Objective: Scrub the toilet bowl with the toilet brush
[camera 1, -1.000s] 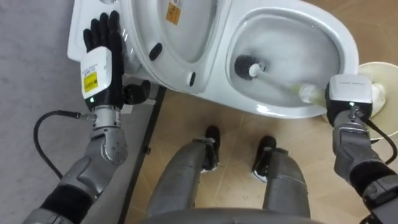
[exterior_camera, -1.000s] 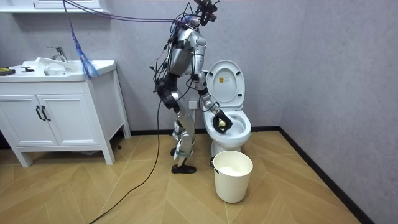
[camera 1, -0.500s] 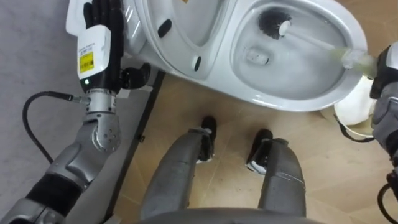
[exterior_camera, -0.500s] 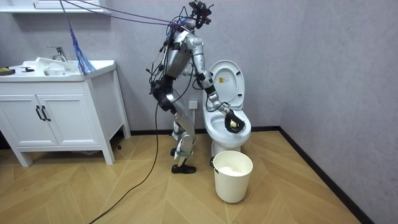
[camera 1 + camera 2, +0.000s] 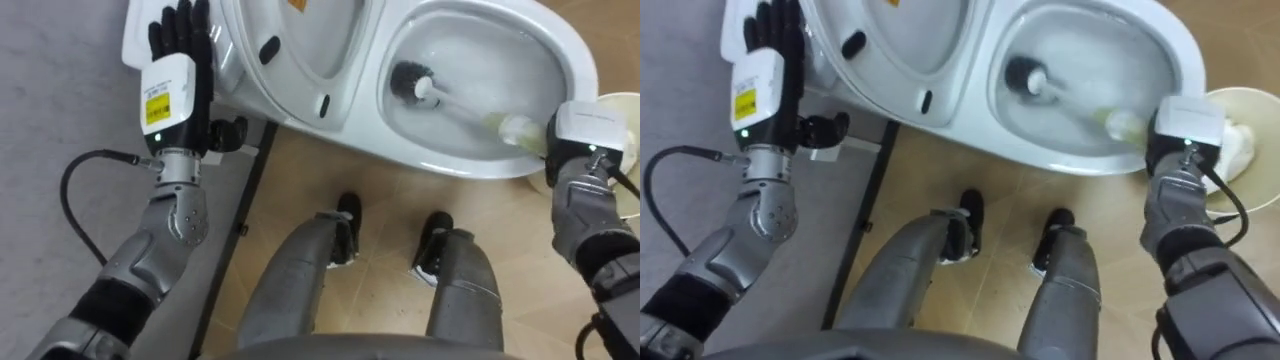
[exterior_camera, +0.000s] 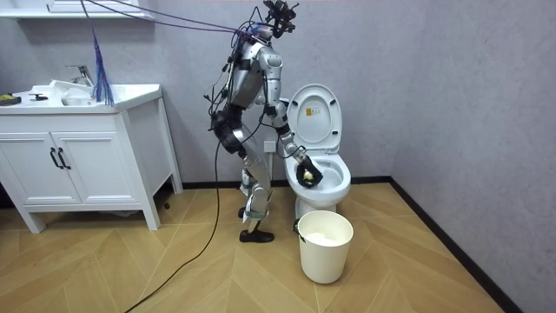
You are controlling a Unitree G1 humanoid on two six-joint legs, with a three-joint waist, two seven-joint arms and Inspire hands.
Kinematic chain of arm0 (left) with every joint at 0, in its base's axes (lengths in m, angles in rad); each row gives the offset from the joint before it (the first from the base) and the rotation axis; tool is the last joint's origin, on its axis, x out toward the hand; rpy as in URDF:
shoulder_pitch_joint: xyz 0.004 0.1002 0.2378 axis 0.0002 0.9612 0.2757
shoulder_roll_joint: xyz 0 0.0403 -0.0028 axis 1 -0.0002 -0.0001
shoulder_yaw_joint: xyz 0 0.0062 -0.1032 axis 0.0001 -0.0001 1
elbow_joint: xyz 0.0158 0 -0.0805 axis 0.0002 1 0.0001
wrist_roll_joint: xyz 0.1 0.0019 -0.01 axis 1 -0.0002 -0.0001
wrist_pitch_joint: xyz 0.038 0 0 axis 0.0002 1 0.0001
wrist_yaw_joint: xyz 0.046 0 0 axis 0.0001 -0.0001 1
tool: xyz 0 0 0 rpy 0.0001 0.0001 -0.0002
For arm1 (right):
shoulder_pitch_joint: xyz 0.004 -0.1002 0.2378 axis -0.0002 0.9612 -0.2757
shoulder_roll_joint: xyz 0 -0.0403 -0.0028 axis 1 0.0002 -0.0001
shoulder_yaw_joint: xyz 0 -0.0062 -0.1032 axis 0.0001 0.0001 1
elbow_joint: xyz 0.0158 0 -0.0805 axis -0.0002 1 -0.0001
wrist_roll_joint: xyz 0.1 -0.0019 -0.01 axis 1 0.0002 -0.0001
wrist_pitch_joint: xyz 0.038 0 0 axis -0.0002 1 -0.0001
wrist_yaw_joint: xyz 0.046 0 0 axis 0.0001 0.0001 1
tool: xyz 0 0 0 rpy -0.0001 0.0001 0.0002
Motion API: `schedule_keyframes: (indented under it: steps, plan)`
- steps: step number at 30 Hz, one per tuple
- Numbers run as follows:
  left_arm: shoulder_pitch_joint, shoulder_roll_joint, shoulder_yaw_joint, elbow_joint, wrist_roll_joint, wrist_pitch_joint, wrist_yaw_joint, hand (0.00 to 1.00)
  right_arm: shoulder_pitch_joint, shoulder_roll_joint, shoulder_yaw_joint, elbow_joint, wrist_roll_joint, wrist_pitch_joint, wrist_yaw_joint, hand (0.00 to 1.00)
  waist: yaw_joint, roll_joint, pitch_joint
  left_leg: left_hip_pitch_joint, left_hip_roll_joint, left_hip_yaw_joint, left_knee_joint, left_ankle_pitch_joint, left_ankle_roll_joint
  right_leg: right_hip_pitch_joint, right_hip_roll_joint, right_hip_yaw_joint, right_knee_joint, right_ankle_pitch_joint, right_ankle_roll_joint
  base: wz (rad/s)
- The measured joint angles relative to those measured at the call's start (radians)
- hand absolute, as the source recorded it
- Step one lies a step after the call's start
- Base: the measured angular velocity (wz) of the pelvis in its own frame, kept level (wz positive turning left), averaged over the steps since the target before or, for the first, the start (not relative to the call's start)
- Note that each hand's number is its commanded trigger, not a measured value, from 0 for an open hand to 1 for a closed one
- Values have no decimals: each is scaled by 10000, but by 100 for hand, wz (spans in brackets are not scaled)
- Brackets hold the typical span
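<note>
The right hand (image 5: 578, 150) is closed round the brush (image 5: 465, 108) handle at the toilet (image 5: 455, 168) rim; the bristle head (image 5: 405, 78) is set low inside the bowl. The left hand (image 5: 180, 55) is held flat, fingers straight, beside the raised lid (image 5: 300, 30). Bristles should be pressed against the porcelain and swept round under the rim, with splashing avoided.

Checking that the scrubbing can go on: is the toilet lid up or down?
Up. The lid stands raised behind the bowl, and the brush reaches inside it.
</note>
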Motion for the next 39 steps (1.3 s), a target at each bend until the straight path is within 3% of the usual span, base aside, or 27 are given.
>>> schedule_keyframes:
  steps: [4,8,10,12,13,17,23,26,30,33,36,38,39]
  plan:
    - [378,40,168,46,-57,-74,183,0,460,93,-149,-704,-384,137,297,100,-194,-25,11,252,43,9,-201,13,-73,203,120,11,-235,-7,-24,-2]
    - [505,60,152,-3,-699,-225,343,0,651,-207,-106,-610,-690,90,454,100,-232,-38,17,358,88,-9,-180,23,-87,405,140,-12,-407,-7,-42,-1]
    - [486,118,62,9,-872,-303,371,0,399,-399,227,-94,-279,-137,396,100,-202,-94,57,375,86,-13,-146,23,-87,456,112,-35,-414,-5,-42,0]
    - [404,286,-147,-74,-912,-337,319,0,39,-760,522,812,478,-707,277,100,-242,-133,84,363,-9,-31,-114,25,-82,438,-107,-159,-261,-104,-26,17]
    - [342,340,-225,-74,-908,-342,274,0,-12,-847,470,1090,607,-818,245,100,-263,-138,87,350,-75,-52,-88,27,-78,437,-215,-231,-156,-177,-20,40]
    - [193,445,-319,-431,-815,-339,148,0,-484,-1193,256,2237,1324,-1399,333,100,-189,-490,132,203,-336,-49,-68,49,-41,105,-531,-192,330,-397,41,17]
    - [182,492,-246,-467,-738,-342,-165,0,-906,-1741,261,2598,1321,-1406,448,100,-109,-792,160,408,-430,-10,-74,50,-39,189,-576,17,437,-423,85,-4]
    - [135,489,-129,-320,-715,-345,-443,0,-821,-1585,260,2485,1287,-1324,518,100,-87,-843,181,653,-317,7,-85,49,-40,515,-444,-26,279,-418,81,-4]
    - [167,463,-200,550,-546,-423,-591,0,-133,-737,264,2173,1011,-1323,671,100,-77,-808,152,1707,-105,-5,-697,54,-51,1656,-167,-212,-543,-238,27,-12]
    - [248,351,-239,1109,-541,-662,-740,0,613,-240,243,2148,907,-1398,865,100,-91,-795,137,2510,-174,-4,-1124,68,-74,2372,-76,-216,-849,-222,103,0]
    - [538,242,-208,1676,-536,-822,-922,0,1503,-86,-221,2117,795,-1443,1020,100,-195,-619,-49,3175,-229,-1,-1474,68,-74,3036,-97,-267,-1201,-248,163,-5]
    - [759,231,-90,1839,-534,-822,-1057,0,1986,-8,-527,2164,822,-1440,1115,100,-222,-634,-77,3678,-241,-4,-1752,68,-75,3471,-64,-248,-1376,-264,185,-7]
    - [1036,192,149,1860,-535,-822,-1177,0,2253,83,-763,2157,867,-1443,1165,100,-245,-697,-146,3958,-228,-2,-1913,80,-94,3742,-17,-237,-1550,-267,186,-11]
